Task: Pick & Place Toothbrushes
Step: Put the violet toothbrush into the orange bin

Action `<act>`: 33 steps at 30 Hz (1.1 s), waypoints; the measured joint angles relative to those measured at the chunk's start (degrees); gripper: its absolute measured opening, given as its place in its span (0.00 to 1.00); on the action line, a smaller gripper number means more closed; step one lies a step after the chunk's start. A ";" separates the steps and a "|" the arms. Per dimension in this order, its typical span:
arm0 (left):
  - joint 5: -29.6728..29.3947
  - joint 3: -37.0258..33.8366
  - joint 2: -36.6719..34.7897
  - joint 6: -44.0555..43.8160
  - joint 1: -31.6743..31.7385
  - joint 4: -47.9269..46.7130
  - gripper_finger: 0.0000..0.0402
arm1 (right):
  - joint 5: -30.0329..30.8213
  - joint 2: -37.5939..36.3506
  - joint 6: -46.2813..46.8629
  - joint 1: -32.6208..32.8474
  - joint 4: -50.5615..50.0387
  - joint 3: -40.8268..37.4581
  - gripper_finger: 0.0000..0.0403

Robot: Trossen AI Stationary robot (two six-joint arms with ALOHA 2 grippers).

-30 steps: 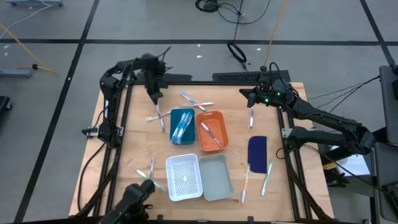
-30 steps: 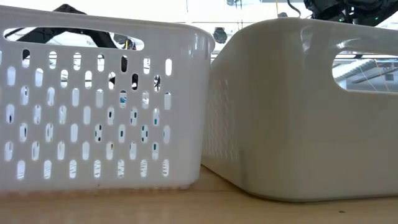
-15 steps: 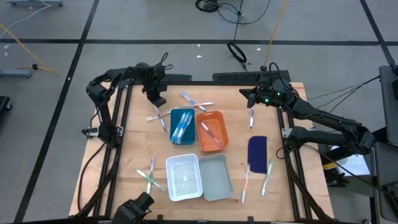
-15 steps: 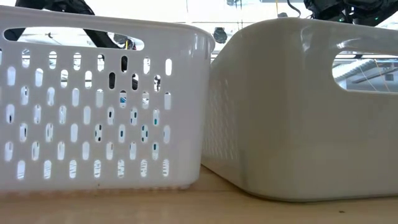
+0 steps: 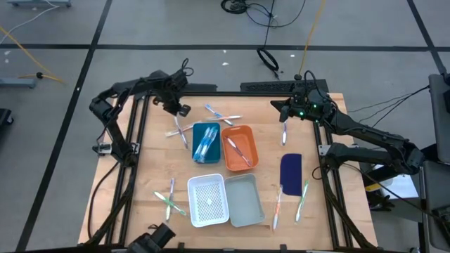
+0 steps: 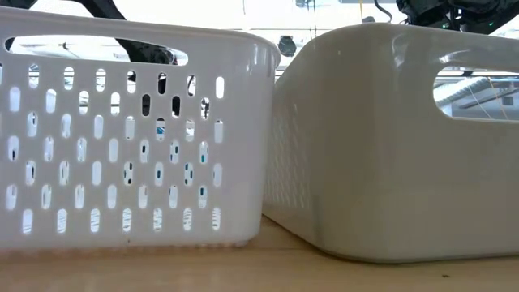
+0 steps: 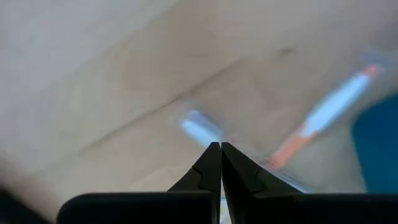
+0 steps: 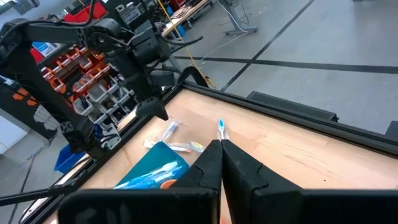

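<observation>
Toothbrushes lie scattered on the wooden table: a crossed pair (image 5: 180, 131) at the far left, two (image 5: 223, 115) near the far edge, one (image 5: 284, 132) at the far right, a pair (image 5: 169, 197) near left and two (image 5: 290, 202) near right. More lie in the blue tray (image 5: 196, 150) and the orange tray (image 5: 251, 138). My left gripper (image 5: 181, 109) is shut and hovers just beyond the crossed pair (image 7: 200, 127). My right gripper (image 5: 284, 112) is shut above the table's far right, with a toothbrush (image 8: 221, 127) ahead of it.
A white perforated basket (image 5: 194, 188) and a pale tray (image 5: 257, 204) stand side by side at the near middle and fill the low view. A dark blue flat oblong piece (image 5: 290, 171) lies on the right. Black frame rails run along the table's left and right sides.
My left arm's elbow has swung out toward the table's left edge, and its gripper has tipped while staying near the crossed toothbrushes at the far left. The toothbrushes and trays have not moved.
</observation>
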 joint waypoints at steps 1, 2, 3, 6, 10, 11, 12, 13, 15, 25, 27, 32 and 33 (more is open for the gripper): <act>-1.40 -0.44 0.00 -2.66 -0.24 0.17 0.04 | 0.00 0.00 -0.44 0.00 0.00 0.00 0.00; -2.46 -1.08 0.00 -4.63 -0.48 0.52 0.05 | -0.01 0.00 -1.04 0.00 0.00 0.00 0.00; -2.94 -2.03 0.00 -6.09 -0.52 1.19 0.06 | 0.00 0.00 -1.69 0.00 0.00 0.00 0.00; -3.47 -4.37 0.07 -10.53 -0.50 1.91 0.10 | -0.04 0.00 -3.12 0.00 0.00 0.00 0.00; -5.30 -5.42 0.02 -16.15 -0.82 1.75 0.16 | -1.37 0.00 -3.56 0.00 0.00 0.00 0.00; -5.62 -5.44 0.02 -16.74 -1.05 1.40 0.18 | -1.79 0.00 -3.78 0.00 0.02 0.00 0.00; -5.92 -5.44 0.02 -17.47 -1.42 1.05 0.19 | -2.30 0.00 -3.88 0.00 0.02 0.00 0.00; -6.02 -5.44 0.02 -18.40 -1.99 0.99 0.21 | -3.19 0.00 -3.89 0.00 0.02 -0.02 0.00; -5.38 -5.44 0.02 -19.92 -3.30 1.01 0.23 | -3.88 0.00 -3.92 0.02 0.02 0.00 0.00; -8.37 -5.44 -2.96 -23.97 -7.96 -3.15 0.30 | -4.74 0.00 -4.50 0.02 0.02 -0.02 0.00; -7.79 -5.44 -4.74 -24.67 -8.47 -1.66 0.30 | -4.80 0.00 -4.50 0.02 0.02 -0.02 0.00; -6.90 -5.44 -8.24 -26.59 -9.84 5.25 0.31 | -7.17 0.00 -4.69 0.02 0.02 -0.02 0.00; -6.91 -5.43 -8.43 -26.96 -10.02 6.78 0.31 | -7.71 0.00 -4.72 0.01 0.01 -0.02 0.00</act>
